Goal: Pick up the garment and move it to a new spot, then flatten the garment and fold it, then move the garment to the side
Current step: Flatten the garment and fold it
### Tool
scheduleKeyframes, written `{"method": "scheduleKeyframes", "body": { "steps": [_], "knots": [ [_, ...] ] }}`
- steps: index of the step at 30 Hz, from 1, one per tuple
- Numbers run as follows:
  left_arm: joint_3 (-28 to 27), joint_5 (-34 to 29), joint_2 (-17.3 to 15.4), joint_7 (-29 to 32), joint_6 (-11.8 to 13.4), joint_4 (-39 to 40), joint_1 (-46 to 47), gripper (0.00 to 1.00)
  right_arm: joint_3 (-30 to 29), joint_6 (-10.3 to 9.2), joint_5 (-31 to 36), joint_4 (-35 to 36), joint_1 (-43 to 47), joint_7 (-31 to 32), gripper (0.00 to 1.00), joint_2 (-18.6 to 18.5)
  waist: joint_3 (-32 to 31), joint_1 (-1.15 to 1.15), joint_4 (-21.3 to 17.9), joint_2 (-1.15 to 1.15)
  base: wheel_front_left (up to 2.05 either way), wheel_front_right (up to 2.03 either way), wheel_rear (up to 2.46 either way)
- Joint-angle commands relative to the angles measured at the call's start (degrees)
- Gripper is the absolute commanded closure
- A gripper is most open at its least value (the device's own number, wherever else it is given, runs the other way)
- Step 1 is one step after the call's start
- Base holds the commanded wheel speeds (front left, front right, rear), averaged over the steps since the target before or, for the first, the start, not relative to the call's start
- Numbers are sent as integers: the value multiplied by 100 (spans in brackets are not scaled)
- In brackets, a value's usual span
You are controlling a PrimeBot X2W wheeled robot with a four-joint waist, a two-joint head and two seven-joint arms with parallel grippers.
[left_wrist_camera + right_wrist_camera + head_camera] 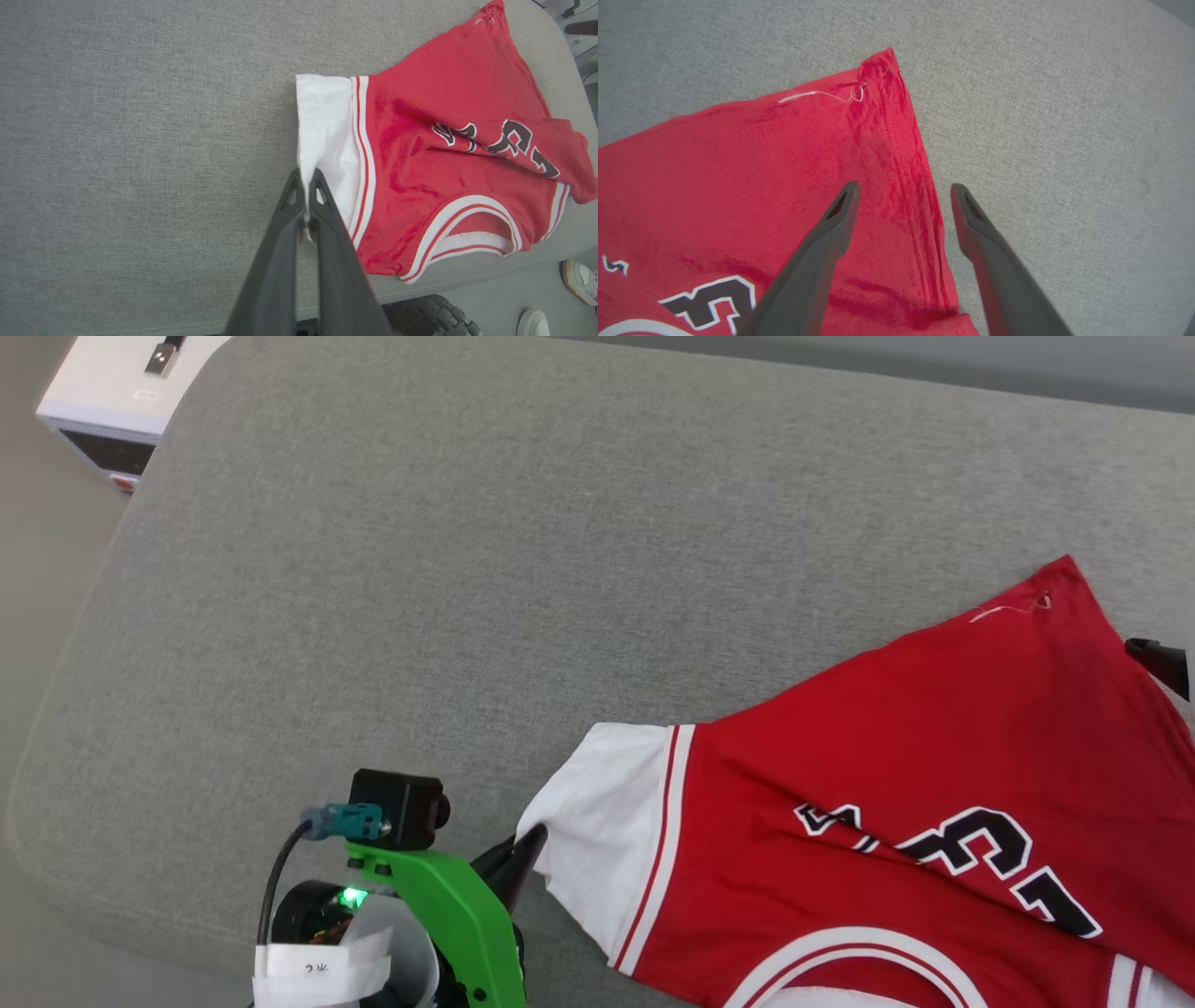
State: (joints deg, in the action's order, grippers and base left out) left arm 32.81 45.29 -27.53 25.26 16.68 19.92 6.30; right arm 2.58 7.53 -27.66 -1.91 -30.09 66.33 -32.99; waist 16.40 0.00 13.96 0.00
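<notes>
I judge the garment (pixel 887 775) light, limp, easily bunched. Left claw (pixel 307 179) clenched on its white sleeve (pixel 327 121); right claw (pixel 904 187) released, astride its red edge. I would grip there.

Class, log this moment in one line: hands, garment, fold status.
garment: lettering up, wrinkled, on grey cushion | left hand: shut on white sleeve | right hand: open over its edge | fold: not done

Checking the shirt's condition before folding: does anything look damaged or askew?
Yes. A loose white thread trails from the far red corner of the garment, like a pulled stitch. The garment also lies crooked and creased, with a fold bunching the black lettering.
</notes>
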Motion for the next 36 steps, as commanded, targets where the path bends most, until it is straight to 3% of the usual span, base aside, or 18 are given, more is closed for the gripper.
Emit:
{"method": "scheduleKeyframes", "body": {
  "steps": [1,13,25,26,27,36],
  "knots": [
    [17,-32,62,-37,-50,-4,139,100,73,-4,61,-144,-166,17,0,-44,380,0,396,0,0,0,0],
    [162,-72,258,-131,-184,-59,352,100,400,-4,235,-1110,-931,-54,0,-269,798,0,774,0,0,0,0],
    [91,-52,306,-207,-225,-132,527,100,848,-4,33,-1480,-820,195,3,-473,974,0,883,0,0,0,0],
    [77,-49,302,-214,-219,-139,531,100,867,-4,4,-1478,-794,206,83,-474,973,0,881,0,0,0,0],
    [63,-45,296,-218,-217,-147,535,100,895,-4,-23,-1476,-761,224,100,-485,967,0,878,0,0,0,0],
    [-52,-8,264,-296,-193,-211,545,100,828,-4,-164,-1526,-809,-274,100,-364,695,0,733,0,0,0,0]
  ]
}}
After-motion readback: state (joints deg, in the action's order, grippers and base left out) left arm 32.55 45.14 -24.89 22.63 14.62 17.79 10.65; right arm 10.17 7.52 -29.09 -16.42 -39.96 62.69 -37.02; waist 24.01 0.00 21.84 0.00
